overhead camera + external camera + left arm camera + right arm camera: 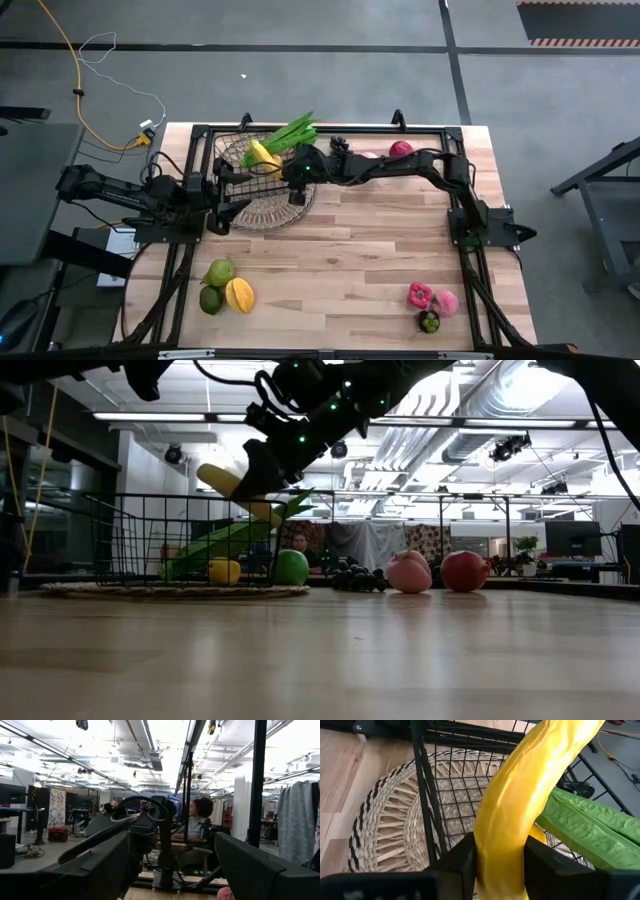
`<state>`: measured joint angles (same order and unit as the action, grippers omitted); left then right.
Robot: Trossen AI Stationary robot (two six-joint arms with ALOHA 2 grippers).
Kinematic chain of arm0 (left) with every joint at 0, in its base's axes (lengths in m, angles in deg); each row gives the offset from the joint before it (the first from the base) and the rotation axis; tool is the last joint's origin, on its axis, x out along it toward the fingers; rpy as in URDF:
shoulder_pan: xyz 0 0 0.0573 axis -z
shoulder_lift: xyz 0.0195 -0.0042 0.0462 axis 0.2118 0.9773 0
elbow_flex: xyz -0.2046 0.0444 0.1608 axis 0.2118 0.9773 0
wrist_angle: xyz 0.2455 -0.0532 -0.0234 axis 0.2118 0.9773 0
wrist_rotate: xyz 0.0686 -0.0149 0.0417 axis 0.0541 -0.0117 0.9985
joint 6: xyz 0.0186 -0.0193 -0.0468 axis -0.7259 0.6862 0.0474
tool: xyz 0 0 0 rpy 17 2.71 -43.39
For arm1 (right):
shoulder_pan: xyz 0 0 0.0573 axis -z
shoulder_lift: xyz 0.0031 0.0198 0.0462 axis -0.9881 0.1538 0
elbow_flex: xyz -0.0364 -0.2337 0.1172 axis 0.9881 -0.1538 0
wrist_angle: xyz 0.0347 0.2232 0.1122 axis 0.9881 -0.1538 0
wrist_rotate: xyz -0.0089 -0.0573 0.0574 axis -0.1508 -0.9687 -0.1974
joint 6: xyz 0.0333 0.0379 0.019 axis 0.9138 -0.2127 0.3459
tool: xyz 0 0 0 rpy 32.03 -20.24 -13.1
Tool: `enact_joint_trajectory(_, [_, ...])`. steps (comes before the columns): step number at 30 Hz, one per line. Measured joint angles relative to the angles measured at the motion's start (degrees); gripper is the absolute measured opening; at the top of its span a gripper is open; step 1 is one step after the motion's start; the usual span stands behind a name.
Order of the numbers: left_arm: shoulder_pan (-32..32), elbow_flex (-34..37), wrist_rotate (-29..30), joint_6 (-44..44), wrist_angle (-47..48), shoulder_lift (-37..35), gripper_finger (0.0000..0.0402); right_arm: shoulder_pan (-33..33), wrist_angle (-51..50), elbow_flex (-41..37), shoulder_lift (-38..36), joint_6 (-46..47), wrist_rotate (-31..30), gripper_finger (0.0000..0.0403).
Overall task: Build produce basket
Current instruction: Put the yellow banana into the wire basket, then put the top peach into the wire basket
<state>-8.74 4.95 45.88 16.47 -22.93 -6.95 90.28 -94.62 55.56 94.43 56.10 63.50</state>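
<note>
The dark wire basket (262, 178) stands on a round woven base (385, 835) at the table's far left. My right gripper (283, 168) reaches over it from the right, shut on a yellow banana (218, 479). Long green leafy stalks (296, 130) lean on the basket's far rim, their lower ends inside (215, 548). A small yellow piece (225, 571) lies in the basket, with a green ball (290, 567) beside it. My left gripper (222, 205) waits open at the basket's left, pointing a little upward with nothing between its fingers (100, 865). My right gripper pinches the banana about mid-length (501, 851) between its two fingers, which lie across it. The fingers come slanting down from the table's right side. The banana is lifted clear and tilted over the basket, one end (205, 472) sticking up past the fingers.
Dark grapes (340, 145), a pink fruit (408, 573) and a red apple (401, 150) lie along the far edge. Green pieces (216, 285) and an orange one (239, 294) lie near left. Pink pieces (432, 298) and a dark one (428, 322) lie near right. The table's middle is bare wood.
</note>
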Motion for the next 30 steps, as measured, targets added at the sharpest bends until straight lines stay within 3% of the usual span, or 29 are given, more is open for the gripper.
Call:
enact_joint_trajectory(10, [0.0,0.0,2.0,0.0,0.7,0.0,0.0282,-0.8,-0.3,0.0,-0.1,0.6,-0.2,0.0228])
enact_joint_trajectory(14, [0.0,0.0,2.5,0.0,2.1,0.0,0.0282,-1.1,-3.2,0.0,-2.2,0.7,-0.2,0.0239])
enact_joint_trajectory(19, [0.0,0.0,2.5,-0.6,2.6,0.0,0.0282,-2.0,-8.0,-3.5,-10.1,1.6,-0.3,0.024])
enact_joint_trajectory(23, [0.0,0.0,2.5,-0.5,2.9,0.0,0.0282,-3.5,-3.4,-15.9,-21.3,3.8,-2.9,0.024])
enact_joint_trajectory(30, [0.0,0.0,2.4,0.0,3.1,0.2,0.0282,-7.9,17.9,-46.8,-44.1,10.6,-7.9,0.024])
